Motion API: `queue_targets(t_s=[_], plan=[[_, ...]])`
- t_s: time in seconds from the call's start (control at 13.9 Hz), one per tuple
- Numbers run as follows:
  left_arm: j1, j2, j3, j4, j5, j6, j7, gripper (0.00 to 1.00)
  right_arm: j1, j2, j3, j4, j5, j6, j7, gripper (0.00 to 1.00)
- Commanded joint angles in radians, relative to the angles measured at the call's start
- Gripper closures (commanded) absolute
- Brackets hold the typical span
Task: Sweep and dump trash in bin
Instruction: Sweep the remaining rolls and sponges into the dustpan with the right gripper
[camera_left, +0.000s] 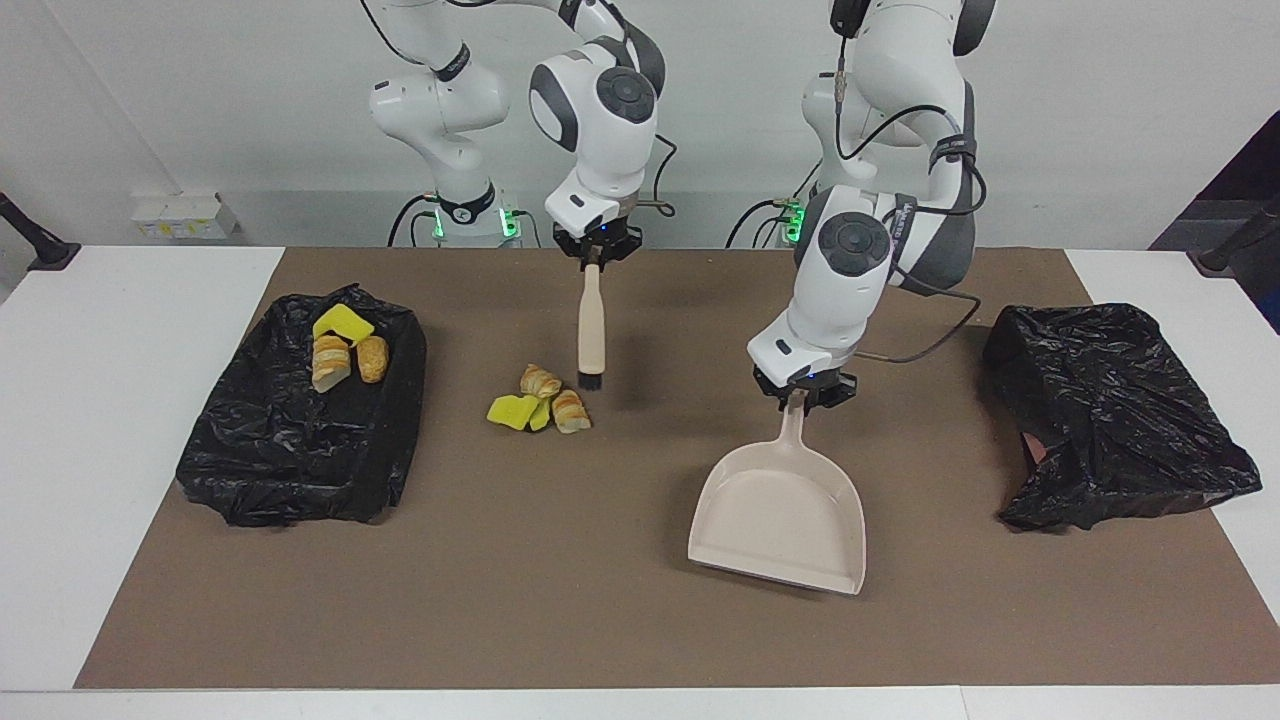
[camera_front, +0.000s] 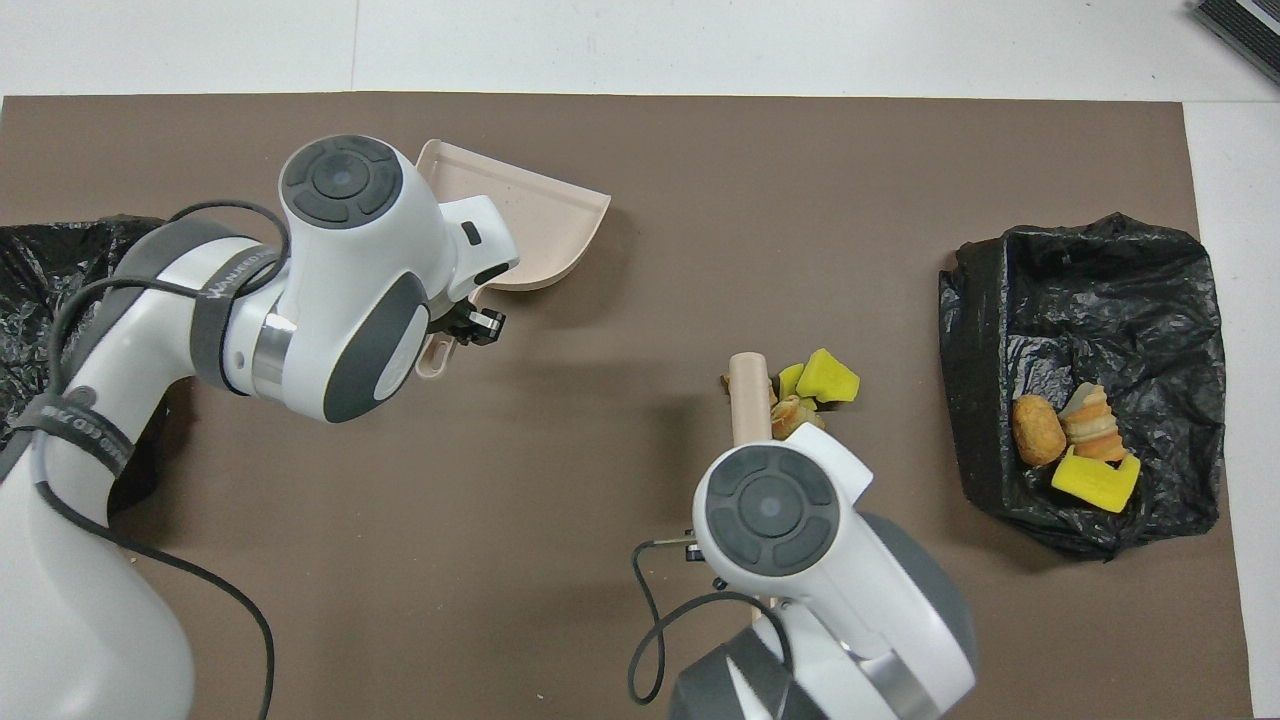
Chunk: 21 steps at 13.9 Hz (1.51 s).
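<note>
A small heap of trash (camera_left: 540, 399), yellow sponge chunks and striped croissant-like pieces, lies on the brown mat (camera_left: 620, 620) left of centre in the facing view, right of centre in the overhead view (camera_front: 800, 395). More trash (camera_left: 343, 350), a yellow chunk, a striped piece and a brown bun, sits in the black-bagged bin (camera_left: 300, 460) at the left of the facing view.

Just beside the heap, a brush (camera_left: 591, 330) with a pale wooden handle is held roughly level, bristles down, well above the mat. The right gripper (camera_left: 597, 250) is clenched on the handle, in the upper middle of the facing view.

Lower and right of centre in the facing view, the beige dustpan (camera_left: 780, 520) tilts with its mouth toward the bottom of the frame. The left gripper (camera_left: 803, 392) is clamped on the dustpan's handle.

A second black-bagged bin (camera_left: 1110, 420) lies at the right edge of the facing view.
</note>
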<state>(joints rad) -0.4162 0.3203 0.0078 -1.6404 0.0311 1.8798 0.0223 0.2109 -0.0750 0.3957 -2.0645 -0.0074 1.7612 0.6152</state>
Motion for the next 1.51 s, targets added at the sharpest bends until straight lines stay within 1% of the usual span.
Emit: queue_targets(t_s=[0.0,0.07,0.22,0.29,0.36,0.43,0.5,0.65,0.72,0.86,1.01,1.15,1.22,1.37,1.44], plan=[[0.048,-0.056,-0.003,0.001,0.027,-0.099,0.238,1.0,-0.036,-0.017,-0.017,-0.038,-0.069,0.014,-0.044,1.0],[0.065,-0.069,-0.005,-0.001,0.038,-0.12,0.334,1.0,-0.038,-0.011,-0.058,-0.042,-0.103,0.012,-0.101,1.0],[0.082,-0.07,-0.003,-0.002,0.078,-0.128,0.534,1.0,-0.042,-0.014,-0.15,-0.089,-0.152,0.041,-0.224,1.0],[0.083,-0.078,-0.005,-0.012,0.099,-0.131,0.607,1.0,-0.045,-0.014,-0.179,-0.098,-0.164,0.053,-0.242,1.0],[0.085,-0.082,-0.005,-0.019,0.116,-0.131,0.702,1.0,-0.045,-0.009,-0.196,-0.108,-0.171,0.055,-0.247,1.0],[0.085,-0.084,-0.005,-0.021,0.139,-0.131,0.803,1.0,-0.045,-0.006,-0.202,-0.138,-0.186,0.079,-0.249,1.0],[0.082,-0.086,-0.005,-0.028,0.157,-0.13,0.864,1.0,-0.051,0.0,-0.207,-0.166,-0.198,0.124,-0.252,1.0],[0.07,-0.098,-0.006,-0.055,0.168,-0.107,0.954,1.0,-0.054,0.033,-0.209,-0.183,-0.2,0.15,-0.249,1.0],[0.056,-0.119,-0.009,-0.099,0.168,-0.088,0.981,1.0,-0.056,0.04,-0.209,-0.183,-0.2,0.153,-0.262,1.0],[0.039,-0.161,-0.012,-0.195,0.17,-0.016,0.981,1.0,-0.045,0.063,-0.206,-0.198,-0.181,0.168,-0.227,1.0],[-0.015,-0.167,-0.014,-0.254,0.182,0.019,0.981,1.0,-0.044,0.08,-0.204,-0.206,-0.163,0.201,-0.219,1.0],[-0.062,-0.176,-0.016,-0.318,0.181,0.09,0.967,1.0,-0.031,0.098,-0.202,-0.21,-0.097,0.219,-0.204,1.0],[-0.078,-0.187,-0.015,-0.35,0.181,0.122,0.956,1.0,-0.022,0.113,-0.201,-0.213,-0.088,0.253,-0.186,1.0],[-0.102,-0.211,-0.017,-0.392,0.181,0.147,0.886,1.0,-0.002,0.153,-0.18,-0.212,-0.063,0.309,-0.126,1.0],[-0.113,-0.224,-0.017,-0.407,0.181,0.145,0.824,1.0,-0.002,0.159,-0.161,-0.212,-0.039,0.336,-0.121,1.0]])
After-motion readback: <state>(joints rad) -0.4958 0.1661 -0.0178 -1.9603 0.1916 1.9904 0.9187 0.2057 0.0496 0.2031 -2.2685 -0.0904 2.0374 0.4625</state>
